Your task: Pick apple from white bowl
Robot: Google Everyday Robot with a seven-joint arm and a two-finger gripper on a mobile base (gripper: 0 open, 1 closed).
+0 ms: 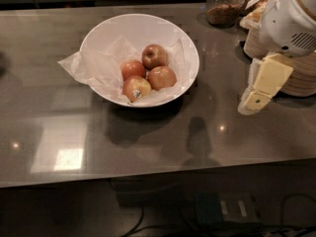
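1. The tool (252, 102) hangs at the right, above the surface (148, 147), just in front of a stack of disposable bowls (301, 80). It is well apart from the white bowl (139, 19). Nothing shows in its grasp, and it is fully open.
2. The white bowl stands left of centre on the surface. Four apples (161, 77) huddle in its middle on crinkled paper (74, 65), each touching a neighbour.
3. The step in hand looks like the approach. Carry the tool leftward high enough to pass over the near rim, and lower it only once it is over the fruit.
4. The back apple (154, 56) seems the best target. It rides highest and has free space behind it, so the tool can straddle it without nudging the others.
5. Come down straight and centred, because round fruit probably rolls away from a glancing touch.
6. Keep off the paper, as a pinched fold could drag the liner and tumble the pile.
7. Lift vertically until clear of the rim.
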